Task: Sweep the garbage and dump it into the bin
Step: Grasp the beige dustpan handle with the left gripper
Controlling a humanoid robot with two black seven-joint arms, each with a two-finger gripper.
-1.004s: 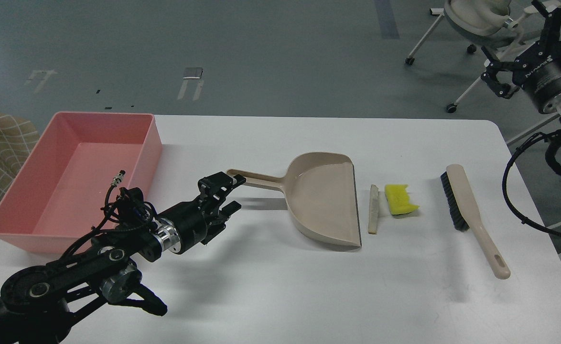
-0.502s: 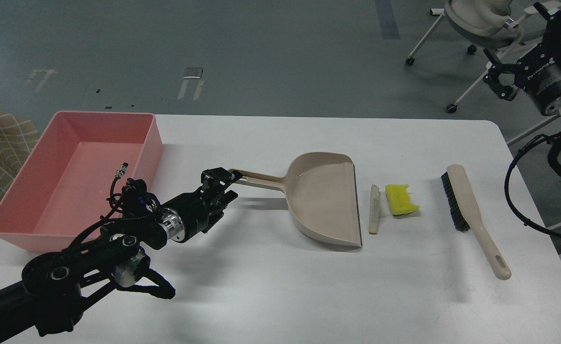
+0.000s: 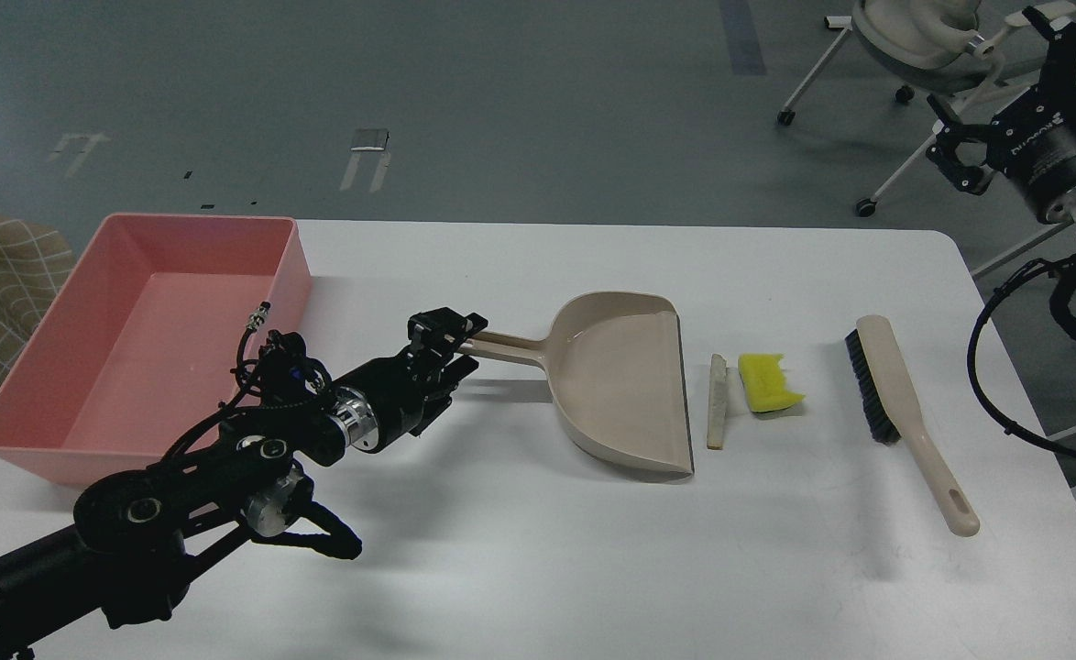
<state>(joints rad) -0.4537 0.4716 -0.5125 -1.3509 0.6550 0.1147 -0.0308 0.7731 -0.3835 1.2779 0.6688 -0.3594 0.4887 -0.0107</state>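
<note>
The pink bin (image 3: 292,266) stands at the table's far left. The garbage lies right of the beige dustpan (image 3: 620,385): an off-white wedge (image 3: 717,401) just off the pan's lip and a yellow sponge piece (image 3: 767,382) beside it. My left gripper (image 3: 453,346) is at the end of the dustpan's handle, with its jaws apart above and below the handle. The handle's tip is hidden between them. My right gripper (image 3: 1001,87) is raised off the table at the far right, open and empty.
A beige black-bristled brush (image 3: 877,376) lies right of the sponge, its handle pointing to the front right. The white table (image 3: 538,550) has rounded corners. An office chair (image 3: 914,37) stands on the floor behind the right side.
My left gripper has moved right and slightly up, from short of the handle's end to over it. The dustpan, scraps and brush have not moved. The right arm barely shifted.
</note>
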